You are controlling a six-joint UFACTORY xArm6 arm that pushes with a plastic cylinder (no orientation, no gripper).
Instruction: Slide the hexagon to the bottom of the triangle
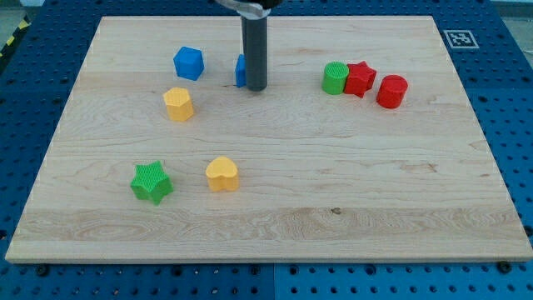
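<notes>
The yellow hexagon (178,103) lies on the wooden board (275,225) at the upper left. A blue block (240,71), which looks like the triangle, sits up and to the right of it and is mostly hidden behind my rod. My tip (256,87) stands against the right side of that blue block, well to the right of the hexagon and not touching it.
A blue cube (189,62) lies above the hexagon. A yellow heart (222,174) and a green star (151,182) lie at the lower left. A green cylinder (336,77), a red star (360,78) and a red cylinder (391,91) cluster at the upper right.
</notes>
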